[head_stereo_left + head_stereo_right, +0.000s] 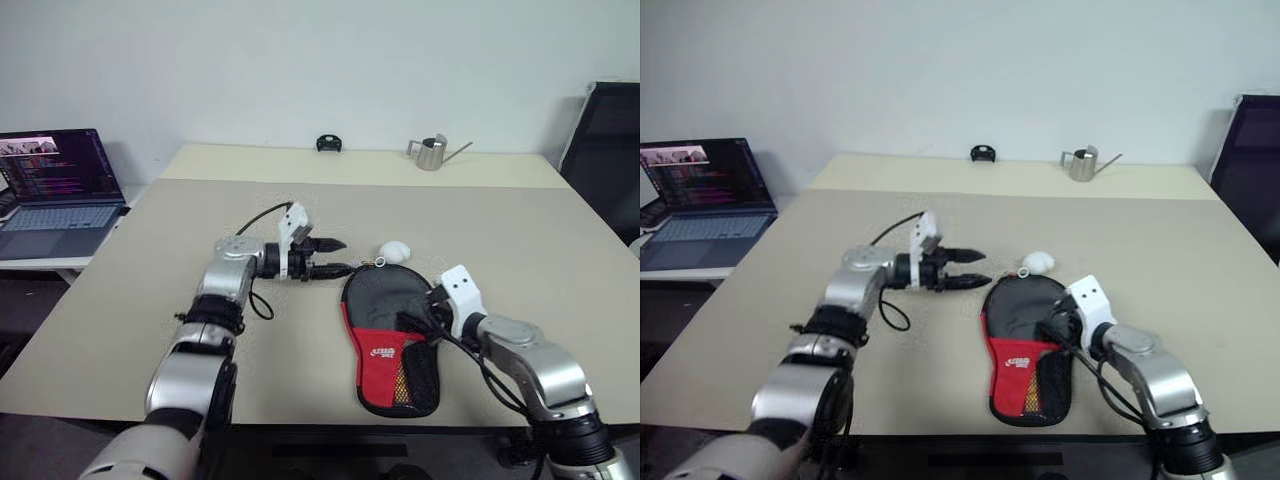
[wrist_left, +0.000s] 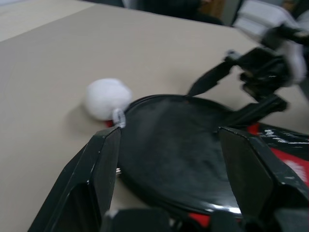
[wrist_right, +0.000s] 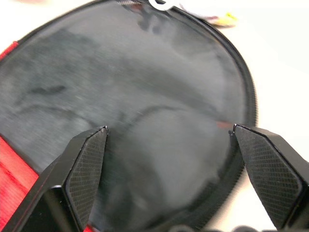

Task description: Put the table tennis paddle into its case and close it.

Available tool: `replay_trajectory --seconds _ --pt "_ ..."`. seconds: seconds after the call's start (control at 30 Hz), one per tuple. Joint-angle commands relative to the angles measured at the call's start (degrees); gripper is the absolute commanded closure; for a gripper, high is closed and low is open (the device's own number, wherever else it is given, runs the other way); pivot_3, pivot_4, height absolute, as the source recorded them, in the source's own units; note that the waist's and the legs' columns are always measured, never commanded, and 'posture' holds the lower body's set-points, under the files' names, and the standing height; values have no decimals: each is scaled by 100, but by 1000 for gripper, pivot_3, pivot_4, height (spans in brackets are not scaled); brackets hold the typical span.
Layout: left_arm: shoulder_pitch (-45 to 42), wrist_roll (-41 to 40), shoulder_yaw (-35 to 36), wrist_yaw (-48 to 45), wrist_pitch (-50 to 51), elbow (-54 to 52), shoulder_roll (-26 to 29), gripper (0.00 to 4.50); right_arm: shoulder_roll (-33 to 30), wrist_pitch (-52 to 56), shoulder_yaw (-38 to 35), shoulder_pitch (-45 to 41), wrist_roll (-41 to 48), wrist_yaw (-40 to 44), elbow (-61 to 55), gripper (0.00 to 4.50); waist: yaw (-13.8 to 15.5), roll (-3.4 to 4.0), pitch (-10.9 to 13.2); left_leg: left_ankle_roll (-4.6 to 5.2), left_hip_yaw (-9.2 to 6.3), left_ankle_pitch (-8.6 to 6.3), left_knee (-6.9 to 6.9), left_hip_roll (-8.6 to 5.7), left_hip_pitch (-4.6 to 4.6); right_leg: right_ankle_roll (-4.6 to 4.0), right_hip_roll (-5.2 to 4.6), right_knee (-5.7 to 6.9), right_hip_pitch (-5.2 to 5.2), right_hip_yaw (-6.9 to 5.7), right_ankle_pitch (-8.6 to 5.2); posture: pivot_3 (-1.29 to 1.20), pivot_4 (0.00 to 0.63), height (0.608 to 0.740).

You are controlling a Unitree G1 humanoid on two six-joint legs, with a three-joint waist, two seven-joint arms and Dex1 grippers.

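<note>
Case (image 1: 392,335) lies zipped on the table (image 1: 150,300); left pincer (image 1: 338,256) spread beside it, right pincer (image 3: 169,135) spread above it.

One case (image 1: 392,335), one laptop (image 1: 55,190), one watering can (image 1: 434,152)

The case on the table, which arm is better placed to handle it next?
Probably the right. The right gripper, open, hovers directly over the case. The left gripper, also open, hangs beside the case's top edge near the white ball charm.
</note>
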Motion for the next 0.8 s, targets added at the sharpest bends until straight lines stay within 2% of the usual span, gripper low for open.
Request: replay_trajectory --seconds 0.03,0.2,0.3,0.57,0.8 --pt "328 -417 -199 -49 528 -1300 53 1032 -477 396 -502 58 508 533 -450 0 16 5 3 1 -3 -1 0 -1 -2 0 0 -3 1 -3 0 0 150 740" --pt "903 -446 -748 233 791 -2342 -57 1032 -1073 817 -1196 62 1163 963 -784 0 23 43 28 4 -8 -2 -1 -1 -5 0 0 -2 0 -4 0 0 150 740" --pt "1121 -251 -1139 468 642 -2463 -122 1032 -1351 862 -1555 -39 1305 1000 -646 0 36 46 30 5 -9 -2 -1 -1 -5 0 1 -2 1 -4 0 0 150 740" --pt "906 571 -1665 1610 -475 -1024 -589 1032 -1410 567 -1572 -657 1170 713 -45 0 37 52 36 6 -7 -2 -1 -2 2 -1 1 0 5 -3 0 0 150 740" --pt "663 631 -1721 1749 -697 -118 -934 1032 -1265 476 -1286 -850 1147 616 42 0 73 52 37 5 -8 -2 0 -2 -18 -1 0 -5 -6 -8 0 0 150 740"
